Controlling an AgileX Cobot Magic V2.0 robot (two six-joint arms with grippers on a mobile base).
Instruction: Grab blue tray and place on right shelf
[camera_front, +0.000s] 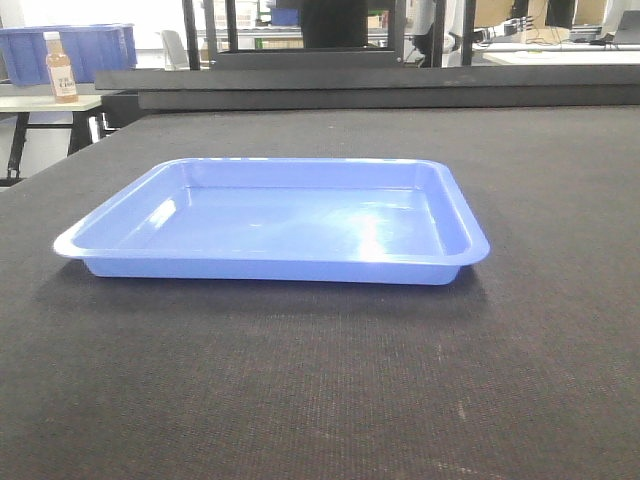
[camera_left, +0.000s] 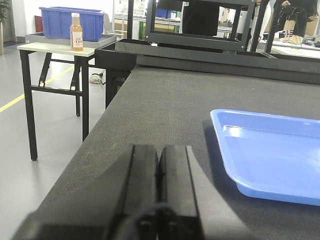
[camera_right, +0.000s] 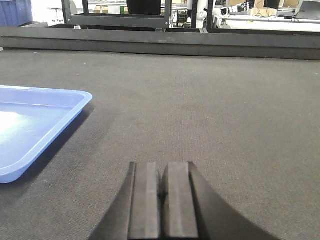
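Fingers pressed together on the left gripper and right gripper — best spread both first, then pinch the blue tray rim, at two and ten o'clock respectively.

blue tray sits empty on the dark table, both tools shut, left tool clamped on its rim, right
No: the left tool is shut on nothing, apart from the blue tray, as the left wrist view shows. The tray is empty on the dark table, and the right tool is shut.
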